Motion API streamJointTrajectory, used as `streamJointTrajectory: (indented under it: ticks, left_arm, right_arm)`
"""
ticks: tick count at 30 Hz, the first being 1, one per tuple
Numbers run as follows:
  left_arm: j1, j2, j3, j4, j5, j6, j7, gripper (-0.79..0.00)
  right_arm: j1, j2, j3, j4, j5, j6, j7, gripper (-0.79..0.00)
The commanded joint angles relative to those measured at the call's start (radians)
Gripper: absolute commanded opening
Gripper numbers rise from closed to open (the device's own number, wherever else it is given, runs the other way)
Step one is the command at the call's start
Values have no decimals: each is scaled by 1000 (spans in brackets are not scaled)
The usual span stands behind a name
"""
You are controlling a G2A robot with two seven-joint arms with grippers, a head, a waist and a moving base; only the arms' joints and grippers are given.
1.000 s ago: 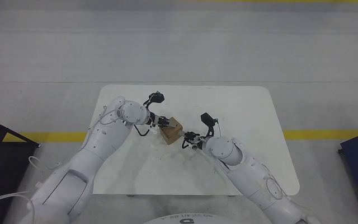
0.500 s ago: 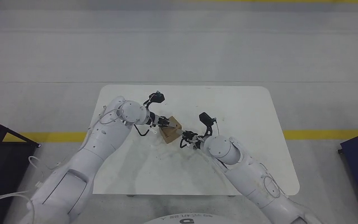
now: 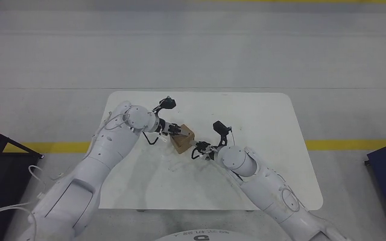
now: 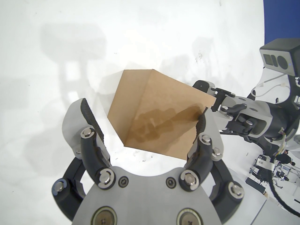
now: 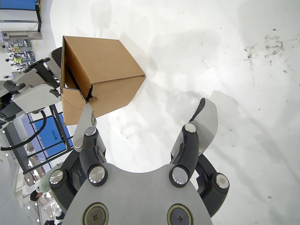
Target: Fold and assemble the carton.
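Carton [image 3: 183, 139]: on the table [image 3: 259, 114], left of its middle, between the two grippers; one end flap stands ajar.
Left gripper [image 4: 143, 108]: fingers spread; one fingertip touches the carton's side, the other stays clear.
Right gripper [image 5: 144, 105]: fingers spread; one fingertip at the end-flap seam, the other well apart.

Carton [image 3: 183, 139] sits mid-tabletop [image 3: 259, 114] and is hemmed in on two sides. The left claw [image 3: 174, 129] is at its far-left side, the right claw [image 3: 199, 147] at its near-right. The left claw's spread fingers [image 4: 90, 115] straddle a carton corner. One right-claw finger [image 5: 87, 114] touches the flap seam, the other hangs over bare tabletop. There is room to pass at the carton's far-right and near-left sides.
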Motion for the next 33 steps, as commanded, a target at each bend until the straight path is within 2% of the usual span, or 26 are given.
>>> streamJointTrajectory:
  ticks: [1,5,14,23,33]
  left_arm:
    - [-6,-3,6,10,-5,-15,-4,-46]
    - [-15,-7,11,36,-34,-68,-23,-80]
    - [-33,-12,18,84,-65,-112,-36,-80]
    - [-37,-14,27,92,-82,-146,-48,-49]
    - [-37,-12,31,95,-87,-166,-45,-86]
  right_arm:
    - [-2,0,2,-1,0,-2,0,-71]
    - [-5,0,5,-2,0,-5,0,-71]
    - [-2,-2,6,-1,-2,-5,6,-65]
    - [6,-6,-2,4,-8,1,9,-58]
    - [7,-9,-7,3,-15,1,7,-46]
